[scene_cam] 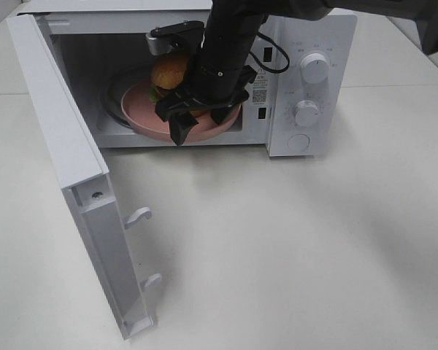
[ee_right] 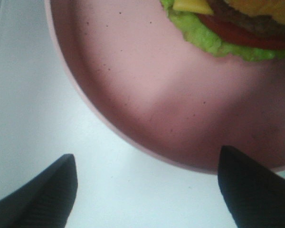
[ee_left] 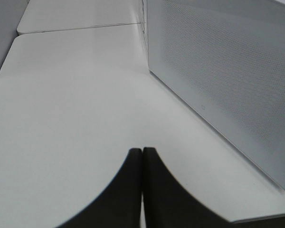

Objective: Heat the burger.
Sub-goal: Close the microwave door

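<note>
The burger (scene_cam: 168, 71) sits on a round pink plate (scene_cam: 141, 108) inside the open microwave (scene_cam: 306, 73). My right gripper (scene_cam: 201, 124) reaches into the cavity at the plate's front rim, jaws spread wide and holding nothing. In the right wrist view the plate (ee_right: 133, 71) fills the upper right of the frame, with the burger's lettuce, cheese and tomato (ee_right: 213, 40) at one edge. The right gripper (ee_right: 147, 194) stands open there, its black fingers (ee_right: 42, 199) just short of the rim. My left gripper (ee_left: 142, 152) is shut and empty over the white table, beside a perforated white panel (ee_left: 218, 76).
The microwave door (scene_cam: 66, 146) swings far out to the left, its latch hooks (scene_cam: 139, 215) sticking out to the right. Two knobs (scene_cam: 314, 67) and a button are on the right-hand panel. The plate rests on a glass turntable (scene_cam: 115, 98). White tabletop (scene_cam: 292, 248) spreads in front.
</note>
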